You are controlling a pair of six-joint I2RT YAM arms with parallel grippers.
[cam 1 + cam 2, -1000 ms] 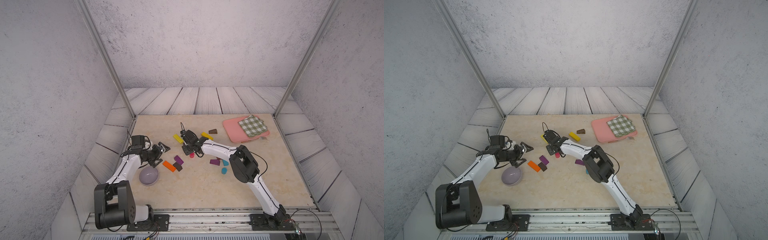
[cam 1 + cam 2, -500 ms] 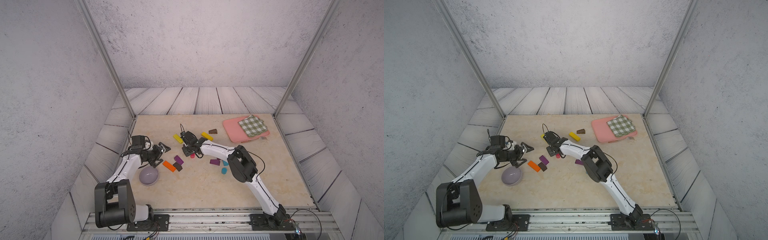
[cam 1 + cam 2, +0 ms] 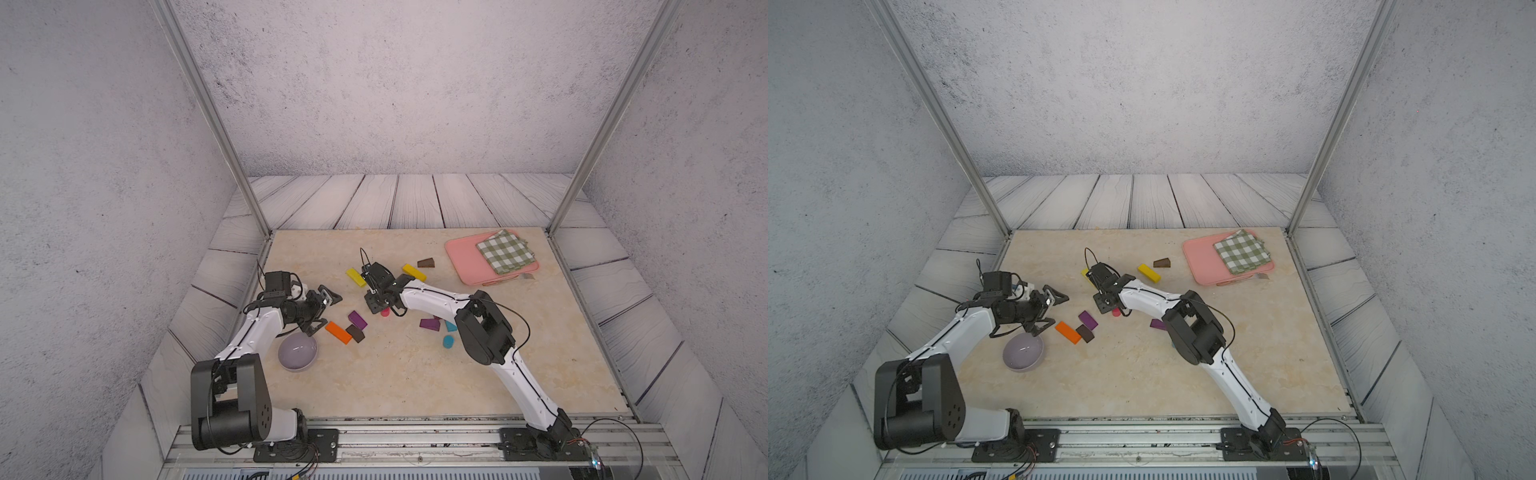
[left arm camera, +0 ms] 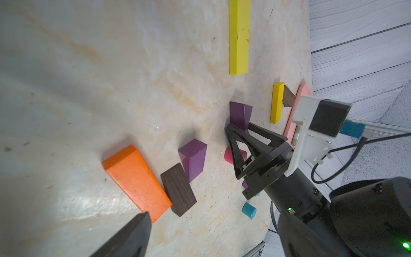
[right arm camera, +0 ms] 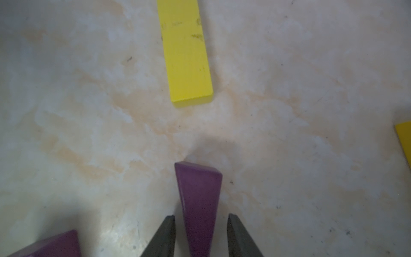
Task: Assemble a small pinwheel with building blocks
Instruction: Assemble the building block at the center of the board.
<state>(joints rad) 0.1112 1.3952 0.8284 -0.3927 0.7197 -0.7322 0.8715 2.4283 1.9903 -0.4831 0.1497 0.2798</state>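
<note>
In the right wrist view a purple wedge (image 5: 199,195) stands on the table between the fingers of my right gripper (image 5: 201,217), with a gap on each side; the jaws are open. In both top views that gripper (image 3: 376,305) points down at mid-table beside a pink cylinder (image 3: 385,312). My left gripper (image 3: 328,313) hovers wide open and empty near an orange bar (image 3: 338,332), another purple wedge (image 3: 357,319) and a brown block (image 3: 355,333). Two yellow bars (image 3: 356,277) (image 3: 414,272), a brown wedge (image 3: 426,262), a third purple wedge (image 3: 429,323) and a blue cylinder (image 3: 448,342) lie around.
A lilac bowl (image 3: 297,352) sits under the left forearm. At the back right a pink tray (image 3: 465,257) carries a green checked cloth (image 3: 505,251). Metal posts stand at the table's back corners.
My right gripper's jaws have parted from the purple wedge, which now stands free between them. The left arm has not moved.
</note>
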